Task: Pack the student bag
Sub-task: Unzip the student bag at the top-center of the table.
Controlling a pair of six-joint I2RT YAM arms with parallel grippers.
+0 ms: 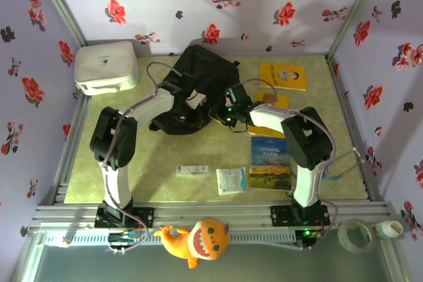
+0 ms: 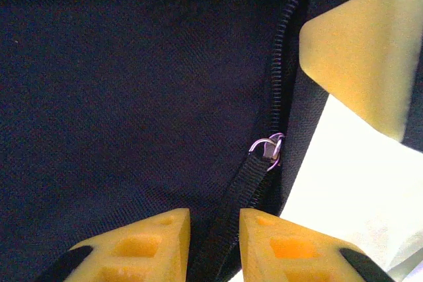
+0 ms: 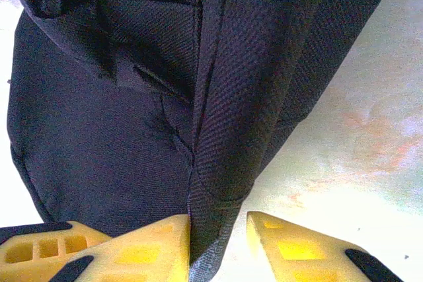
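I'm clamping L gripper on the zip pull strap, R gripper gripping the student bag edge; looks like the opening step, next needing a steady pull along the zipper.

Seen from above, the light is even and fairly bright, coming from overhead. Yet the bag reads as a flat black patch with little fold detail. Faint, soft shadows lie on the wall behind the bag. Close up, the bag's weave is crisp, and the zipper ring on it glints. The table beside the bag is washed out to near white — plain glare. Below the bag, the fingers of the left hand look slightly soft.
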